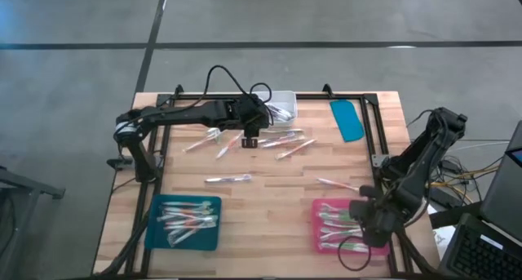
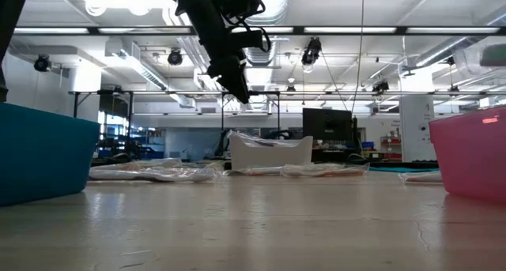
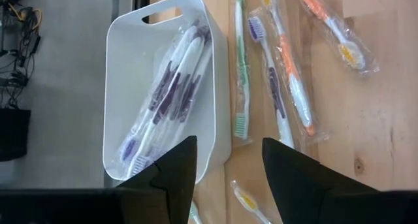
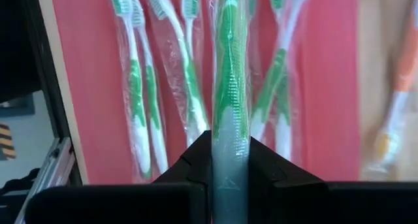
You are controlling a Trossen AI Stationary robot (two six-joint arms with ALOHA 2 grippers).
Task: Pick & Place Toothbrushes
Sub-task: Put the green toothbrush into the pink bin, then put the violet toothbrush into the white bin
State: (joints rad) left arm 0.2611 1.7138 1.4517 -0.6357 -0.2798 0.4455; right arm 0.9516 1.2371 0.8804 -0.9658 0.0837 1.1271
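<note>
Risk: the wrapped green toothbrush (image 4: 230, 87) could slip from the right gripper (image 4: 230, 160) and land off the pink tray (image 1: 318, 231), since the plastic wrap is slick. That gripper is clamped on the toothbrush, hanging over the pink tray, arm folded low. Left gripper (image 3: 225, 168) has fingers apart, empty, held high just beside the white bin (image 3: 130, 74), arm stretched out. Other toothbrushes (image 1: 281, 141) lie loose near the bin.

Wood table (image 1: 269, 202). White bin (image 1: 282, 105) at far edge, teal lid (image 1: 347, 120) beside it. Teal tray (image 1: 155, 211) near-left, pink tray (image 1: 318, 211) near-right.
</note>
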